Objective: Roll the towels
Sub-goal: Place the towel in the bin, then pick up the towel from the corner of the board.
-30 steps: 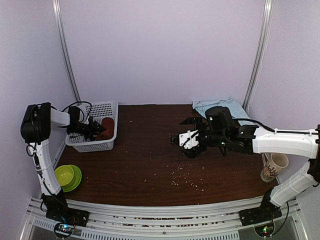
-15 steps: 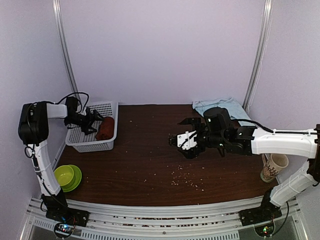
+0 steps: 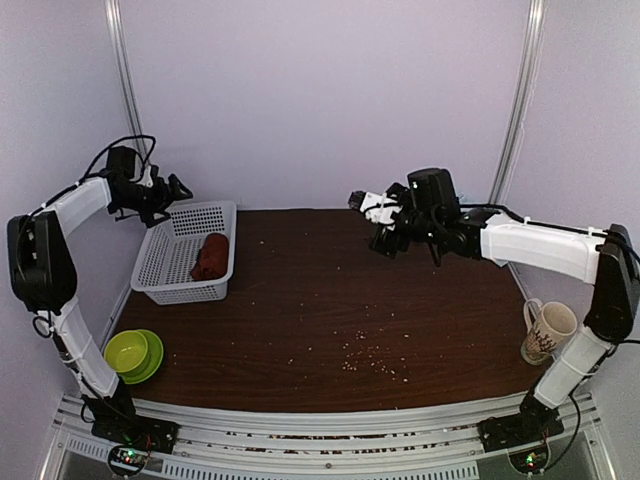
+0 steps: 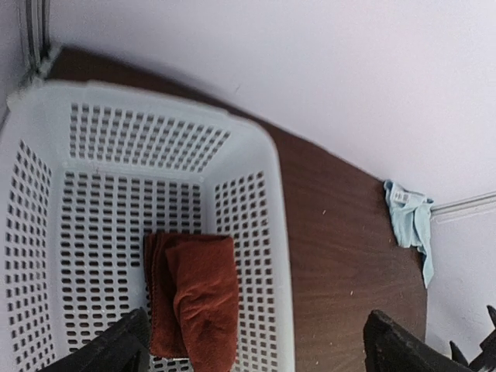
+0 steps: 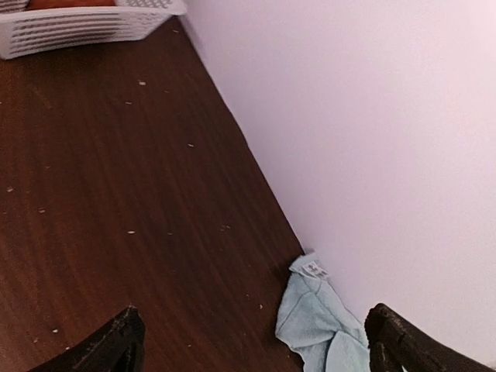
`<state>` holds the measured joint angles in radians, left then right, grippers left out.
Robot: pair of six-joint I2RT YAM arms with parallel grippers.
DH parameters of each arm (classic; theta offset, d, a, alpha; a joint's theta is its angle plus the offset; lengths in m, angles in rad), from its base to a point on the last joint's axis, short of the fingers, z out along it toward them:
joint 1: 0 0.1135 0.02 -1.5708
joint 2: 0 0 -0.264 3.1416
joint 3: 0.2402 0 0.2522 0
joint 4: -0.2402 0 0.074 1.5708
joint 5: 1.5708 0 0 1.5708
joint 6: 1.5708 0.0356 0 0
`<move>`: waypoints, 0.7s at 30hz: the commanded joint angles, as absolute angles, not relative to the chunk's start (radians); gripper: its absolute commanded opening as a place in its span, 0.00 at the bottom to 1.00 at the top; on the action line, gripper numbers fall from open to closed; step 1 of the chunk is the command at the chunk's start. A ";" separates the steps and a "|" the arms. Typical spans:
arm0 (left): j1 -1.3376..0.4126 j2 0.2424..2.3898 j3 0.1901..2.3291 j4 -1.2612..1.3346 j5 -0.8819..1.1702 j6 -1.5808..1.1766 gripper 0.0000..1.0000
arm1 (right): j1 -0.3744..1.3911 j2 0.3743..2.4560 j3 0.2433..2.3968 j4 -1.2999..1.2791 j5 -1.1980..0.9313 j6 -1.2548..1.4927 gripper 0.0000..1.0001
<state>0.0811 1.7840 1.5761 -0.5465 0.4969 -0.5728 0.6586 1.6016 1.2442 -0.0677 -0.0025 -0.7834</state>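
The rust-red towel, rolled up, lies in the white basket at the left; the left wrist view shows it too. My left gripper is open and empty, raised above the basket's far corner near the wall. Its fingers frame the basket from above. The pale light-blue towel lies crumpled at the back wall, also in the left wrist view. In the top view my right arm hides it. My right gripper is open and empty, raised above the table's back middle.
A green bowl sits at the front left. A patterned mug stands at the right edge. Crumbs are scattered over the brown table. The back wall is close behind both grippers.
My left gripper has come out of the basket and risen to the back left, leaving the red towel inside. My right gripper has risen a little and moved back.
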 commanded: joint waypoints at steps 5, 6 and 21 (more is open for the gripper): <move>-0.111 1.633 1.634 -0.557 0.072 -0.492 0.98 | 0.396 1.822 1.525 -0.205 0.130 -0.487 1.00; -0.159 1.638 1.642 -0.560 0.006 -0.476 0.98 | 0.369 1.854 1.558 -0.217 0.144 -0.460 1.00; -0.573 1.926 1.922 -0.653 -0.713 -0.311 0.98 | 0.098 2.341 2.113 -0.491 0.248 -0.247 1.00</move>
